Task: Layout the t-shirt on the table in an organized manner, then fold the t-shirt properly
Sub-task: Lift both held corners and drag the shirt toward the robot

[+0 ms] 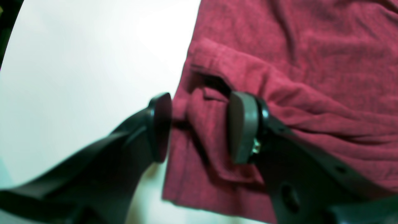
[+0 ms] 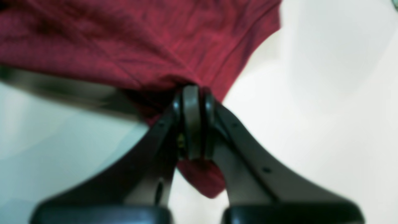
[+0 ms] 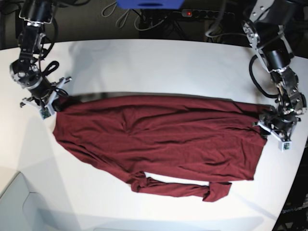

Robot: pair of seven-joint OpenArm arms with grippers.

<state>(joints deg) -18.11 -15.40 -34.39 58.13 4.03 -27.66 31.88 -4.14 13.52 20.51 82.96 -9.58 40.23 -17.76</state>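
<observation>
- The t-shirt (image 3: 163,139) lies spread across the middle of the surface (image 3: 159,62), stretched between the left and right edges, with one long sleeve doubled up below the body toward the near edge.
- Your right tool (image 2: 192,124) sits by the surface's left edge in the base view, with its pads pressed together on a small bunch of the shirt's corner; a tab of cloth pokes out below the pads.
- Your left tool (image 1: 199,127), near the right edge, has its jaws apart, with a fold of the hem lying between them. I judge it not clamped yet, since the cloth looks slack.
- Risk: if you pull with the right tool before the left one closes, the shirt will likely drag toward the left edge instead of tightening flat.
- Risk: the left jaws straddle a rolled fold, so closing there may trap several layers and set a crease.
- Risk: the right grip holds only a narrow pinch; a hard tug could slip it free.
- Risk: the doubled sleeve may stay tangled.
</observation>
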